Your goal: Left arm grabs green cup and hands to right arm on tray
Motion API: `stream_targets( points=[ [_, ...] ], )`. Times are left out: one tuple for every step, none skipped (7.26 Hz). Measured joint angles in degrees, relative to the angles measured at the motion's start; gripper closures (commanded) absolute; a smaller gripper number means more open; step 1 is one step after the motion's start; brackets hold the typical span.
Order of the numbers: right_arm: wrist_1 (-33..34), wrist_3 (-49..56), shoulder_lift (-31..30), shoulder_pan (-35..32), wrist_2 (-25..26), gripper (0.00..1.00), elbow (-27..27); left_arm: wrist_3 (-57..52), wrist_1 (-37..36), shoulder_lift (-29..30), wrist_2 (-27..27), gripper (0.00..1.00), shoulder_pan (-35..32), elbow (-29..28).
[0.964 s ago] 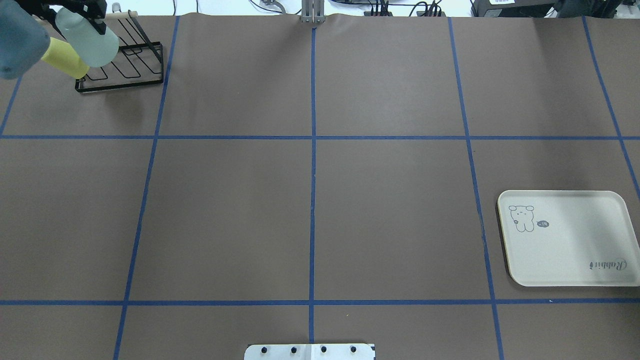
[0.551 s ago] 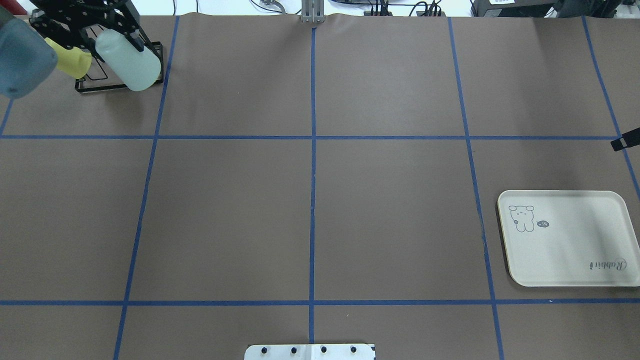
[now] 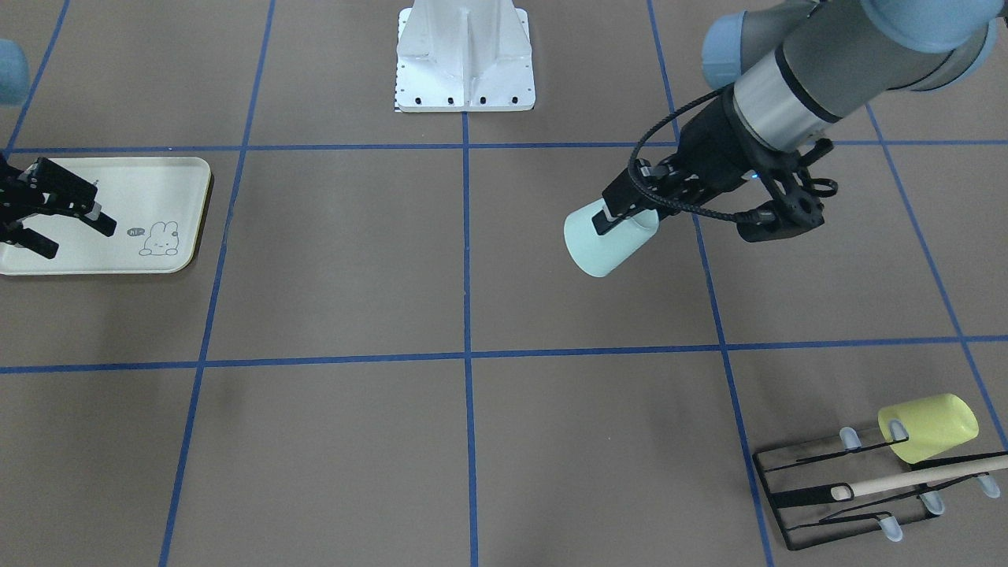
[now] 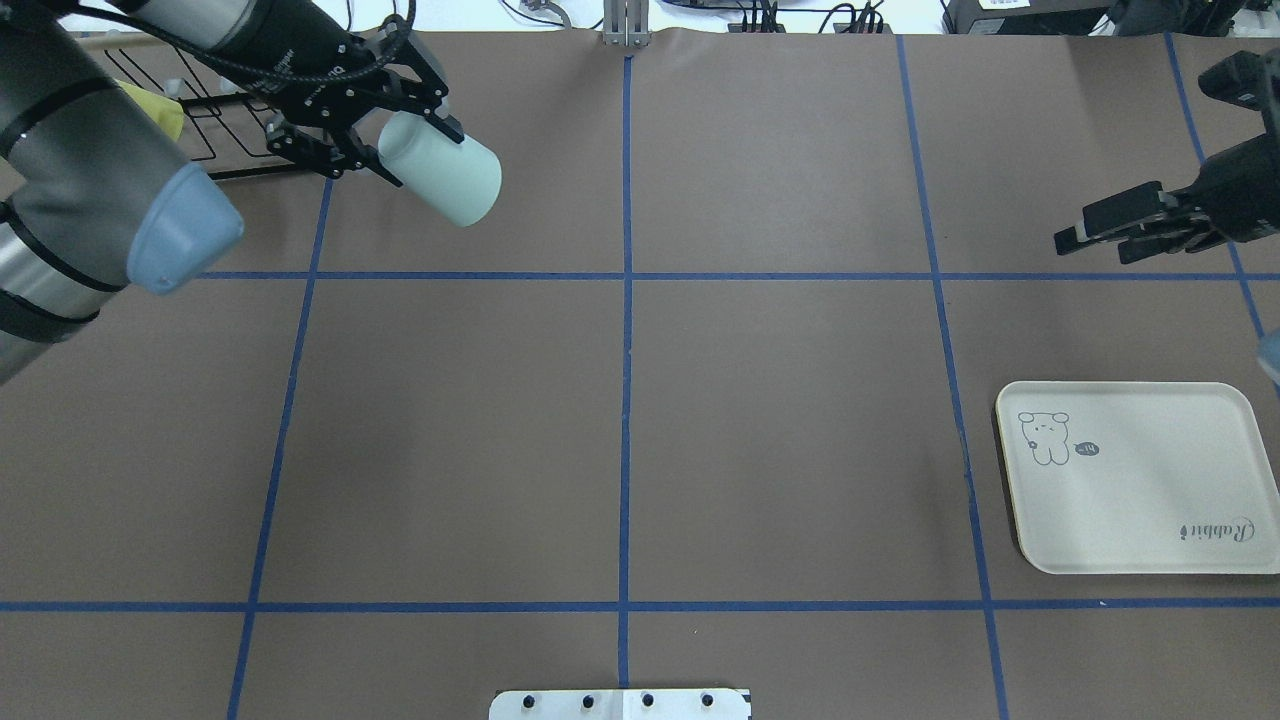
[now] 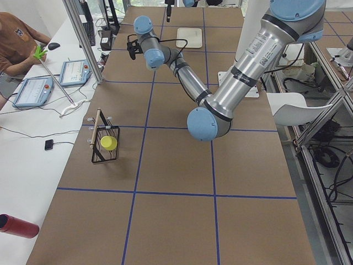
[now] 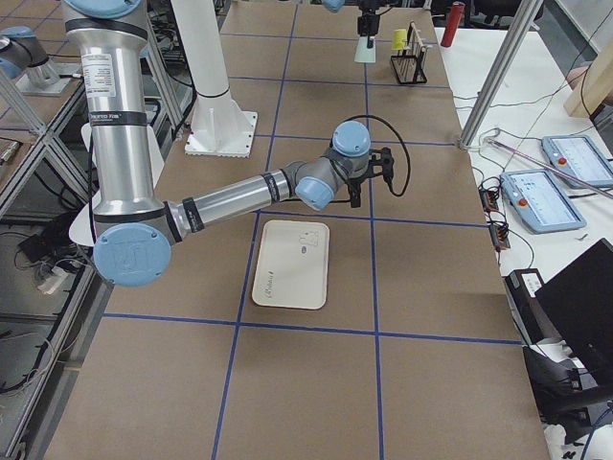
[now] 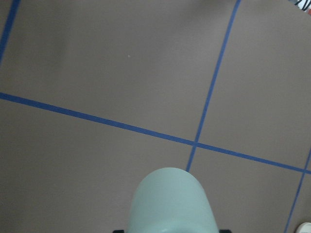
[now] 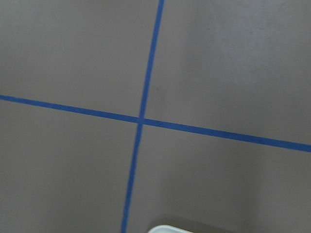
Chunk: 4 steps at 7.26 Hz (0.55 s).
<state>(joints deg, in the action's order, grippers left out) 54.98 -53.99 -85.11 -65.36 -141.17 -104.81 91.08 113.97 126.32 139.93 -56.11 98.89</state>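
Observation:
My left gripper (image 4: 410,150) is shut on the pale mint-green cup (image 4: 445,180) and holds it tilted in the air, just right of the black wire rack. In the front-facing view the gripper (image 3: 624,211) grips the cup (image 3: 602,248) at its narrow end. The cup fills the bottom of the left wrist view (image 7: 170,204). My right gripper (image 4: 1095,228) is open and empty, in the air beyond the cream tray (image 4: 1140,490). In the front-facing view it (image 3: 72,235) overlaps the tray (image 3: 161,185). A tray corner shows in the right wrist view (image 8: 165,229).
The black wire rack (image 3: 843,492) stands at the far left corner with a pale yellow cup (image 3: 929,425) on it. They also show in the overhead view, rack (image 4: 235,120) and yellow cup (image 4: 168,115). The robot's white base plate (image 4: 620,703) is at the near edge.
My left gripper has carried the green cup to the right, away from the rack and the yellow cup. My right gripper has come into view from the right edge.

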Motion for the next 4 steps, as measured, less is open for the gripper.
stream_targets(
  points=[
    [-4.7, -8.1, 1.3, 1.8, -0.1, 0.00, 0.1, 7.7, 8.8, 0.0, -1.9, 1.00, 1.9, -0.3],
    [-8.4, -14.4, 2.8, 3.6, -0.1, 0.00, 0.2, 14.3, 17.9, -0.2, -4.5, 1.00, 4.0, -0.3],
    [-11.9, -19.3, 4.2, 5.5, -0.1, 0.00, 0.2, 20.5, 26.5, -0.4, -6.9, 1.00, 5.9, -0.4],
    [-16.6, -24.7, 5.5, 7.3, -0.1, 0.00, 0.3, 26.9, 34.7, -0.5, -8.5, 1.00, 7.4, -0.6]
  ],
)
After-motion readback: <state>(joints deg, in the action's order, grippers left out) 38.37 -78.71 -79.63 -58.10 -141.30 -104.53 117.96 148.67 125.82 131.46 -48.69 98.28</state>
